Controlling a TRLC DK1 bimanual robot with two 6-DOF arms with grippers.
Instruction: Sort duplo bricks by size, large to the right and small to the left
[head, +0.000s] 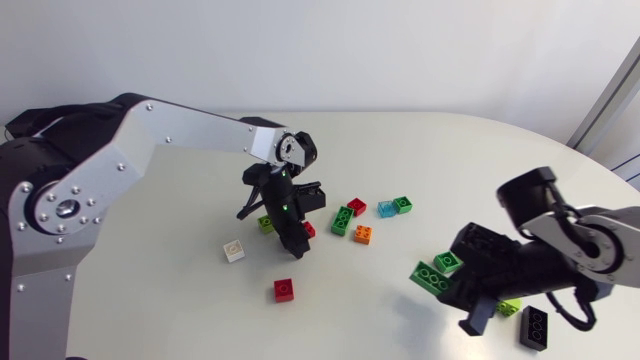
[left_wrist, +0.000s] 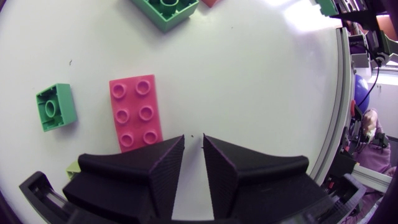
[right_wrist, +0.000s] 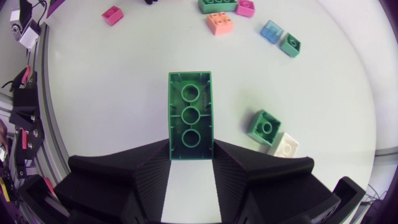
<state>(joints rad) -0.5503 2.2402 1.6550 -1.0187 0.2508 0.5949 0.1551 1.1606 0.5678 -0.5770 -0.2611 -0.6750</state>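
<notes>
Right wrist view: the right gripper (right_wrist: 191, 155) has its matte black wedge fingers pressed against both long sides of a long green brick (right_wrist: 189, 106). The brick's hollow underside faces the camera, showing three round tubes. In the head view, lower right of frame, the gripper partly masks this brick.

Left wrist view: the left gripper (left_wrist: 194, 142) has its fingers narrowly apart with nothing between them. A glossy pink six-stud brick (left_wrist: 135, 112) lies flat just beside one finger.
</notes>
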